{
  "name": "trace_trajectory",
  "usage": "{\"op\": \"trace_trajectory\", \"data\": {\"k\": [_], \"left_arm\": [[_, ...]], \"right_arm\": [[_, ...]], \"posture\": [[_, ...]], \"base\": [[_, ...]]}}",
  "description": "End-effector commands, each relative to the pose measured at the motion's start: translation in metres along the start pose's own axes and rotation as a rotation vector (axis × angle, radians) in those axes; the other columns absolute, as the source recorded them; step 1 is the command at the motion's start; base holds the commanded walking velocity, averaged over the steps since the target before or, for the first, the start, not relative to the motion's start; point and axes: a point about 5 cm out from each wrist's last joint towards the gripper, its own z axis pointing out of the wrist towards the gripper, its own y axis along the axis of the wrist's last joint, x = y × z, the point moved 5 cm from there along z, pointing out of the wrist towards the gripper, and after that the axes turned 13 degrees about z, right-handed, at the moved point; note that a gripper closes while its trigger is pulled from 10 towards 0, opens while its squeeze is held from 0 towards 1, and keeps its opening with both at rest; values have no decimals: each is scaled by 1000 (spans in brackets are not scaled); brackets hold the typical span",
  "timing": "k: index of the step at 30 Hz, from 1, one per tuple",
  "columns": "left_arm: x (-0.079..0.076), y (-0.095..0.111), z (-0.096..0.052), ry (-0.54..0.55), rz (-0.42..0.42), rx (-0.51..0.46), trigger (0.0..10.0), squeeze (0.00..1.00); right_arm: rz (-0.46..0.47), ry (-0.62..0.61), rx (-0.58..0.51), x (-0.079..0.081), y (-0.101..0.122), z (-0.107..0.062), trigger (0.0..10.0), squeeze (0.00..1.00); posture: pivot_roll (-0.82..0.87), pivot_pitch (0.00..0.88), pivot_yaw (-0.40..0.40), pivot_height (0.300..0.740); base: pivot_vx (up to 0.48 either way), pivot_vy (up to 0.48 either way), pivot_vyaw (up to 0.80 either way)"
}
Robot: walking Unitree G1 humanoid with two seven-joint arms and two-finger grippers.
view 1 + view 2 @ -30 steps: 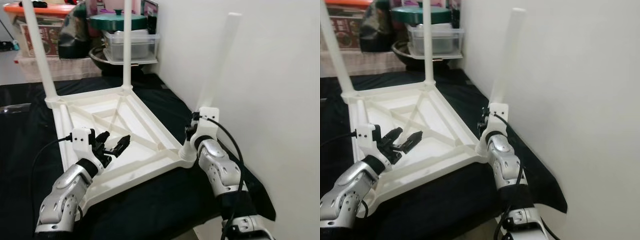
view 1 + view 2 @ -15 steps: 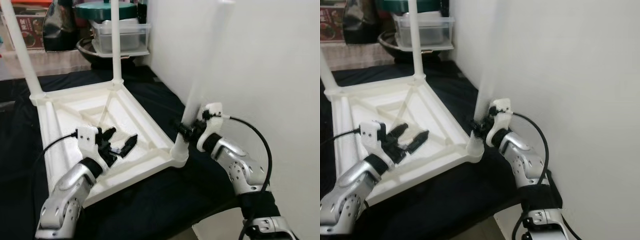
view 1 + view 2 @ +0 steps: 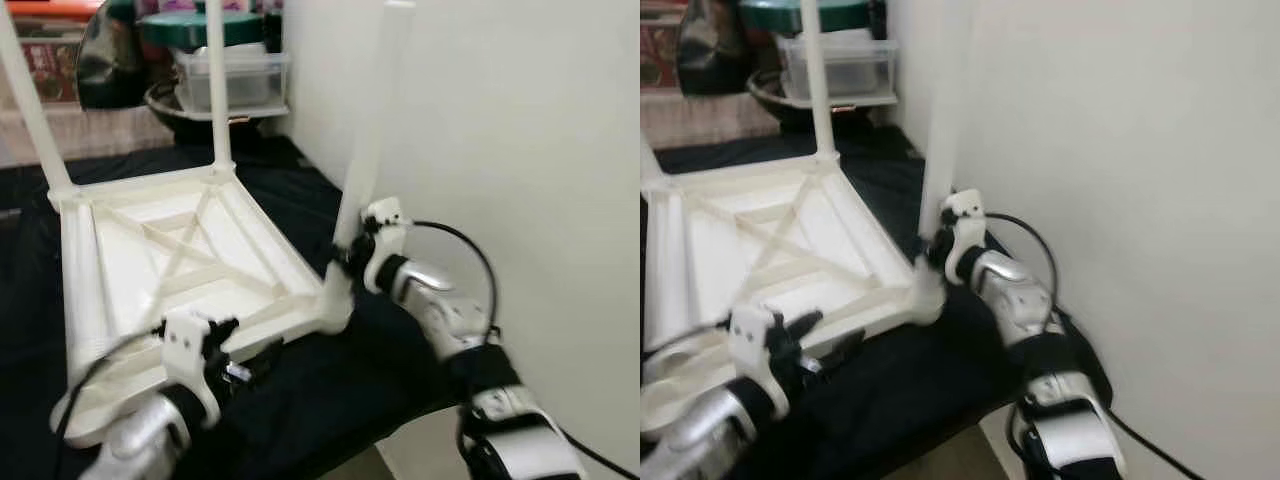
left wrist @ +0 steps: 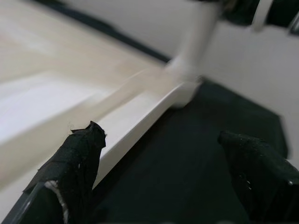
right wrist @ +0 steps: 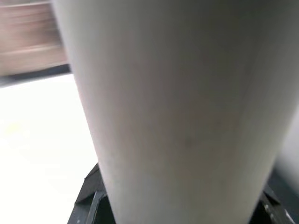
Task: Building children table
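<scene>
A white children's table top (image 3: 120, 260) lies upside down on a black cloth. Two white legs stand in its far corners, one at the left (image 3: 25, 100) and one in the middle (image 3: 217, 90). A third leg (image 3: 370, 130) stands in the near right corner socket (image 3: 335, 305), leaning slightly. My right gripper (image 3: 348, 255) is shut on this leg just above the socket; the leg (image 5: 177, 116) sits close in front of the right wrist camera. My left gripper (image 3: 245, 360) is open at the top's near edge, and its fingers (image 4: 74, 163) straddle the rim (image 4: 140, 116).
A white wall (image 3: 520, 150) runs close along the right. At the back stand clear plastic boxes (image 3: 230, 80), a green-lidded pot (image 3: 190, 25) and a dark bag (image 3: 110, 60). The black cloth (image 3: 340, 400) ends near the front right.
The view has shifted. My right gripper tilted the third leg a little more upright in the corner socket. My left gripper drew back to the top's near edge.
</scene>
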Motion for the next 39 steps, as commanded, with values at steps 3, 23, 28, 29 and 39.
{"op": "trace_trajectory", "data": {"k": [3,23,28,29,39], "left_arm": [[-12,4,-2,-25,-3,1,10000,0],[-16,8,-3,-47,-2,2,10000,0],[-17,9,0,-69,1,0,10000,0],[-19,9,1,-78,-2,-2,10000,0],[-26,5,-11,-117,-13,24,10000,0]], "right_arm": [[45,-299,69,-21,-37,-27,3725,0],[41,387,62,74,9,-54,10000,0],[-108,934,141,107,12,-99,10000,0],[-156,1019,196,108,1,-105,10000,0],[-170,154,238,30,-33,-6,0,0]], "posture": [[38,0,-110,740],[22,0,-110,740],[22,0,-108,740],[22,0,-110,740],[42,0,-125,740]], "base": [[0,0,0],[0,0,0],[0,0,0],[0,0,0],[0,0,0]]}}
